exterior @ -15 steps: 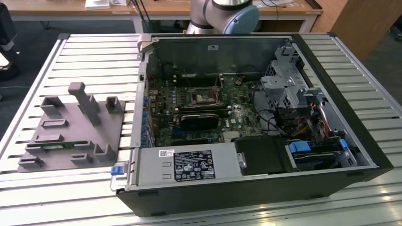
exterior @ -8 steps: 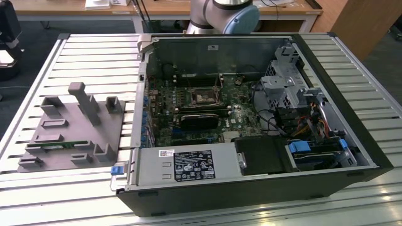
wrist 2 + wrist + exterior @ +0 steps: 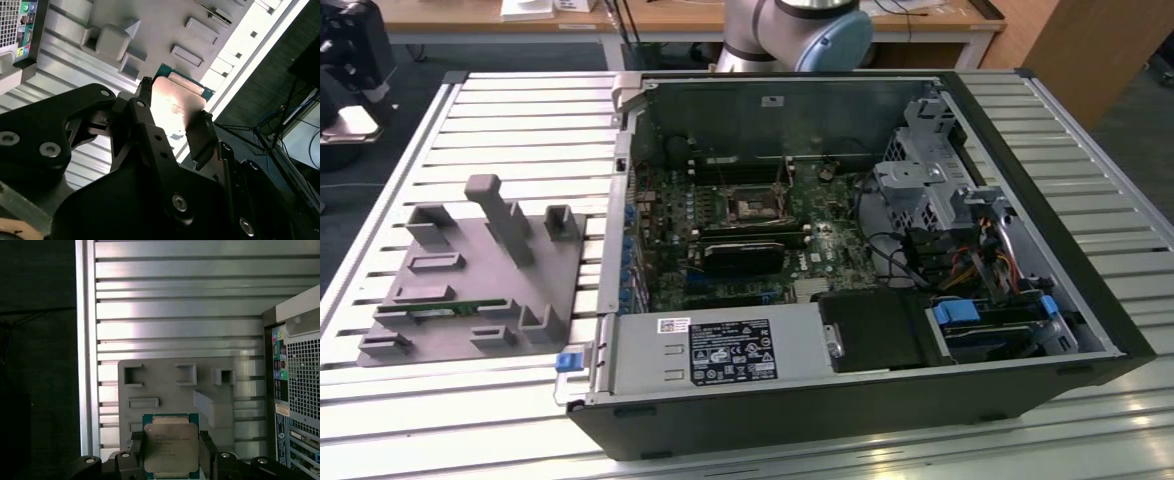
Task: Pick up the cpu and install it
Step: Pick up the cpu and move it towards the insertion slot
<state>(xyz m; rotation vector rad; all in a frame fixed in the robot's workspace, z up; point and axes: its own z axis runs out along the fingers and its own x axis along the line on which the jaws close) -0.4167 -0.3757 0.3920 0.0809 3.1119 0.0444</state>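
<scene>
One cpu (image 3: 171, 447) is gripped between the two fingers (image 3: 135, 450) of the one gripper (image 3: 171, 452). The exterior view gives one arm (image 3: 801, 30) and one open computer case (image 3: 854, 410), with one motherboard (image 3: 670, 215) and one power supply (image 3: 720, 350) inside. At nine o'clock from the case sits one grey holder tray (image 3: 574, 270) bearing one green memory stick (image 3: 447, 307). One slatted table (image 3: 480, 410) carries it all.

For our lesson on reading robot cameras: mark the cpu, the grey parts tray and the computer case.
cpu (image 3: 170, 452), first wrist view, middle of its silver top.
grey parts tray (image 3: 574, 285), exterior view, bare flat base.
computer case (image 3: 854, 410), exterior view, black outer wall.
</scene>
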